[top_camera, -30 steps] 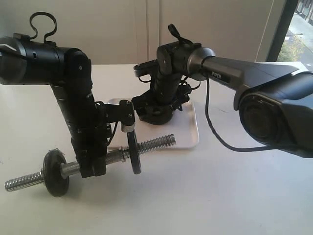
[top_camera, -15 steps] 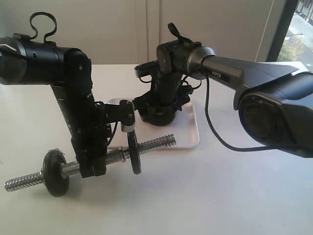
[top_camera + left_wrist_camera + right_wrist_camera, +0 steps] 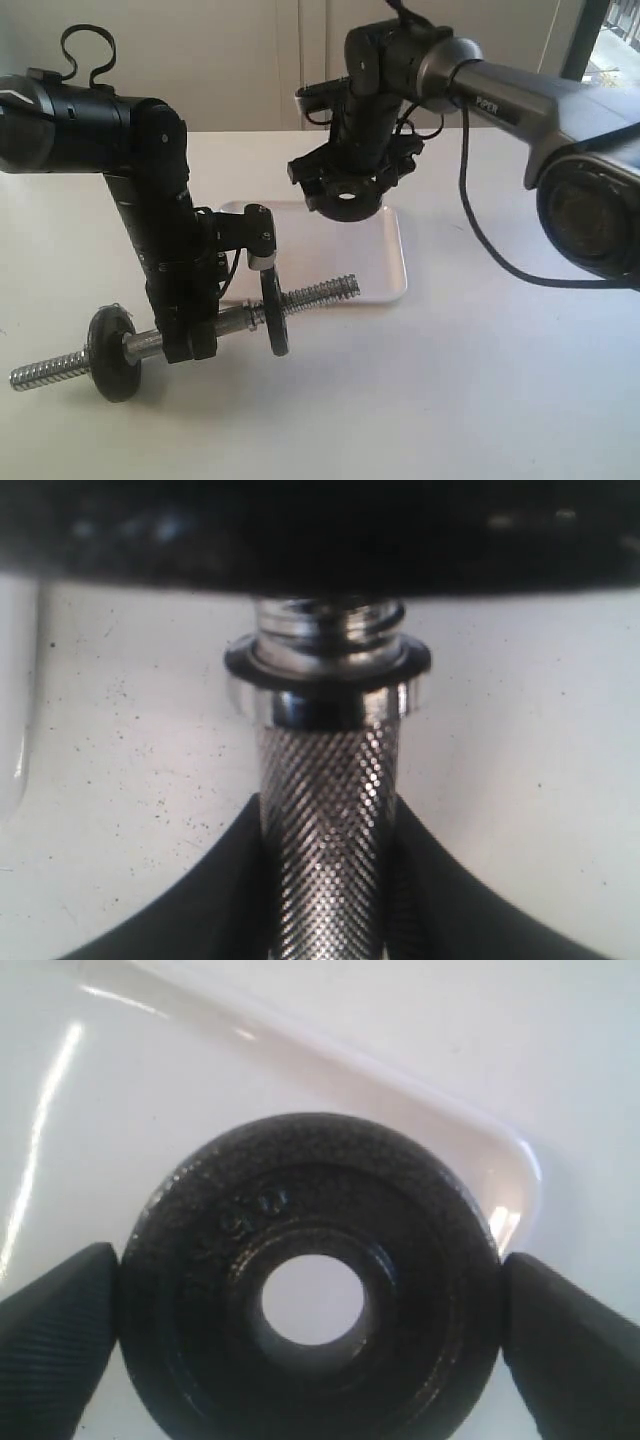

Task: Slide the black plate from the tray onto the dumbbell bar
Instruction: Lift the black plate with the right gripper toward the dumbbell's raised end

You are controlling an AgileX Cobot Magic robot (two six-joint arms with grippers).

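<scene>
Left arm (image 3: 150, 200) stood near-vertical, wrist down; left gripper (image 3: 190, 345) was clamped on the dumbbell bar (image 3: 320, 293), fingers (image 3: 200, 910) flanking its knurled section. Right arm (image 3: 520, 100) reached in level, wrist bent downward; right gripper (image 3: 347, 192) hung above the worktop (image 3: 450, 400), fingers (image 3: 55, 1330) pinching the black plate (image 3: 200, 1260) at its rim.

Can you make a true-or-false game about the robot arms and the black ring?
1. The right gripper pinches the small round black iron plate by its rim. True.
2. That plate lies flat in the shallow white plastic tray. False: it hangs in the air above the tray.
3. The left gripper clamps the shiny chrome dumbbell bar at its knurled middle. True.
4. The bar carries no discs. False: two black discs sit on it.
</scene>
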